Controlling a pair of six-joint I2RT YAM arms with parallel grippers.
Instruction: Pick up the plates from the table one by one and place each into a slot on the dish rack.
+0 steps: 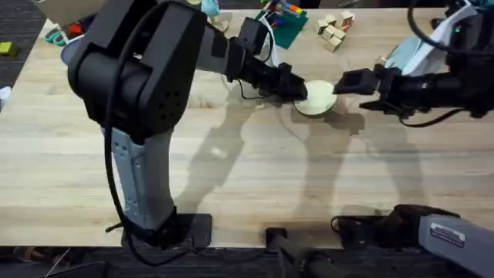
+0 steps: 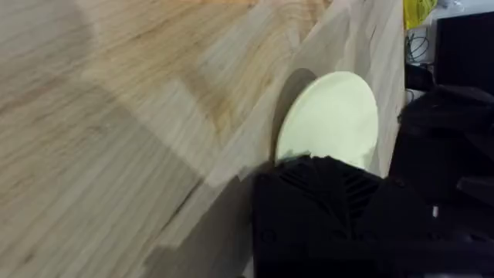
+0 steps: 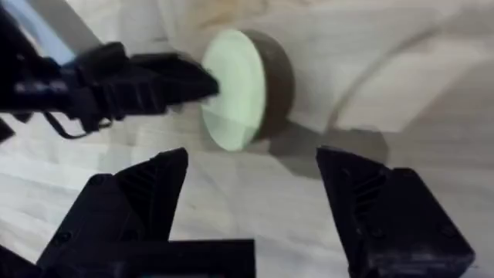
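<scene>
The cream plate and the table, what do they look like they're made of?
The cream plate: probably plastic or glazed ceramic, going by its even pale colour and smooth face with no pattern; the look can't settle which. The table: light wood in jointed planks, with grain lines and seams visible and a low, matte sheen.

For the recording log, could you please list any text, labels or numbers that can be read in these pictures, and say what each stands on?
No text can be read.
White label on the right arm's grey base link, overhead view: printed lines, too small and blurred to read.
The cream-yellow plate, the table and both grippers bear no visible writing.
</scene>
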